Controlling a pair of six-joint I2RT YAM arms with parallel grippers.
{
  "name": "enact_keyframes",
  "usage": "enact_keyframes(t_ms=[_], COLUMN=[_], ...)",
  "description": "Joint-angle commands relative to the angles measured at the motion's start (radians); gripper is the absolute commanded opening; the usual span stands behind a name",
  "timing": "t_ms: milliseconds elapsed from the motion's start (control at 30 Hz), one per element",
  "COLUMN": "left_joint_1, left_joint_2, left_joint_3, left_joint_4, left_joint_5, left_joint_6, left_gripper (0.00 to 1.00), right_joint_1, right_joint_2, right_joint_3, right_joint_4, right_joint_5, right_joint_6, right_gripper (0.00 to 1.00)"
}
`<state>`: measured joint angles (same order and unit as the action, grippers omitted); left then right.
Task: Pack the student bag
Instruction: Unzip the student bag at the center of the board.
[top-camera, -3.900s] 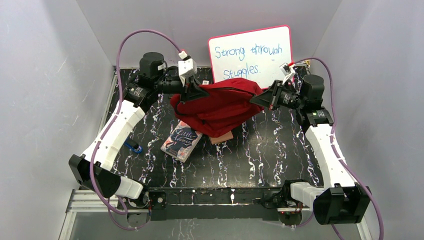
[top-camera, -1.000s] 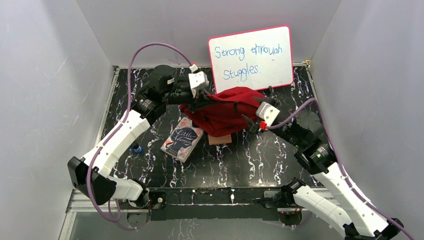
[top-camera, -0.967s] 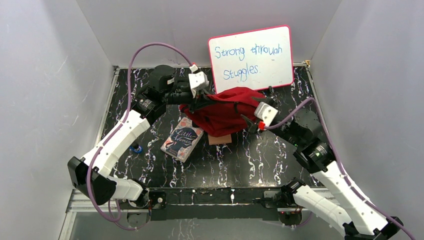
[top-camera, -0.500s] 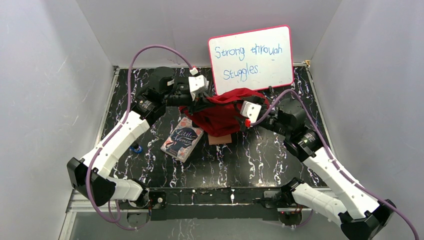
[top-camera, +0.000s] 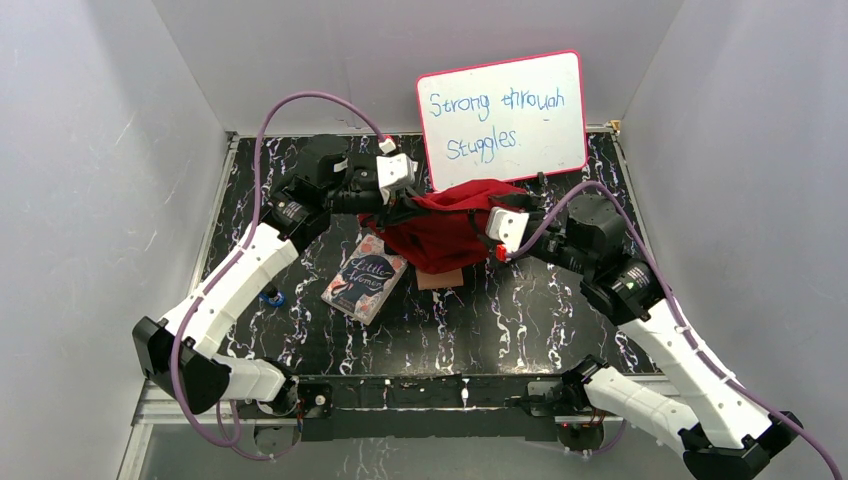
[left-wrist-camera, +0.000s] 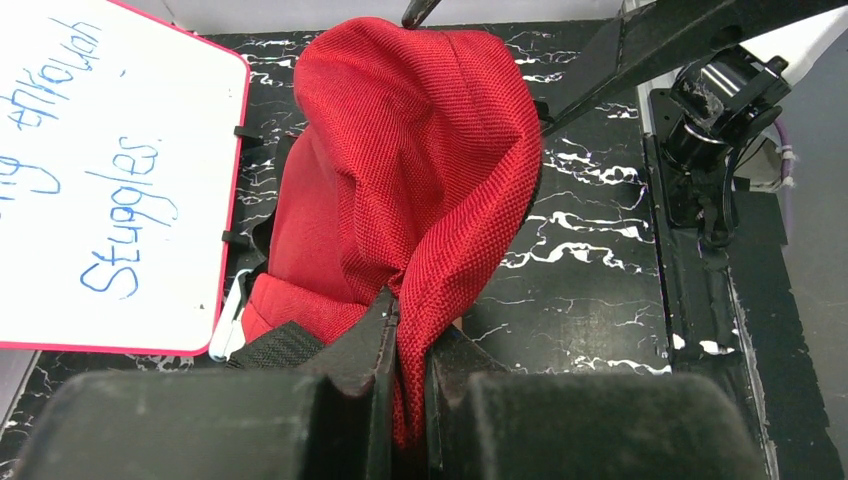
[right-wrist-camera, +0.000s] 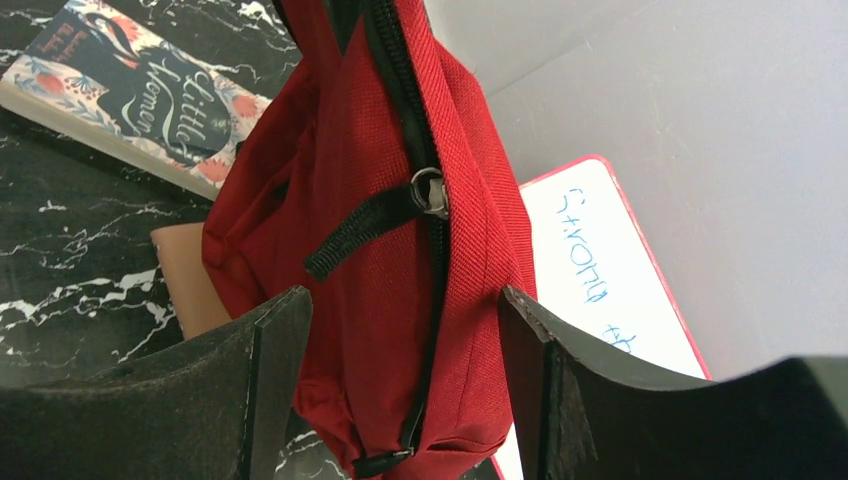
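The student bag (top-camera: 440, 228) is a red backpack, lifted at its left end and sagging onto the table in front of the whiteboard. My left gripper (top-camera: 393, 205) is shut on a fold of its red fabric (left-wrist-camera: 440, 270), seen pinched between the jaws (left-wrist-camera: 408, 335) in the left wrist view. My right gripper (top-camera: 484, 238) is open at the bag's right end. In the right wrist view its fingers (right-wrist-camera: 403, 300) straddle the bag's end (right-wrist-camera: 370, 200) with a gap on each side. A black zipper with a metal pull (right-wrist-camera: 429, 190) runs down between them.
A "Little Women" book (top-camera: 365, 281) (right-wrist-camera: 130, 85) lies left of the bag's front. A tan wallet (top-camera: 444, 277) (right-wrist-camera: 185, 275) pokes out from under the bag. A whiteboard (top-camera: 500, 108) leans on the back wall. A small blue object (top-camera: 270, 296) lies by the left arm.
The right arm let go of the bag's right side, swung round and came back in leftward, open around the bag's right end. The bag sagged lower. The left gripper kept its hold.
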<state>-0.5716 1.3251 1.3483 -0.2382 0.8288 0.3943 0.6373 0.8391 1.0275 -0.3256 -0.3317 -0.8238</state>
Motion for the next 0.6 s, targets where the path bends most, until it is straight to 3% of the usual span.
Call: enact_keyframes(t_ms=[0,567], left_joint_1=[-0.004,-0.004], left_joint_2=[-0.073,-0.102], left_joint_3=[-0.017,-0.04], left_joint_4=[0.0,-0.036], left_joint_5=[0.078,0.143], left_joint_6=[0.067,0.137], left_gripper=[0.0,0.0], right_joint_1=[0.004,0.003], right_joint_2=[0.0,0.019], right_joint_3=[0.062,0.076], right_joint_4=[-0.042,-0.016], right_joint_5=[0.012,0.023], right_joint_6=[-0.04,-0.055], right_gripper=[0.77,0.8])
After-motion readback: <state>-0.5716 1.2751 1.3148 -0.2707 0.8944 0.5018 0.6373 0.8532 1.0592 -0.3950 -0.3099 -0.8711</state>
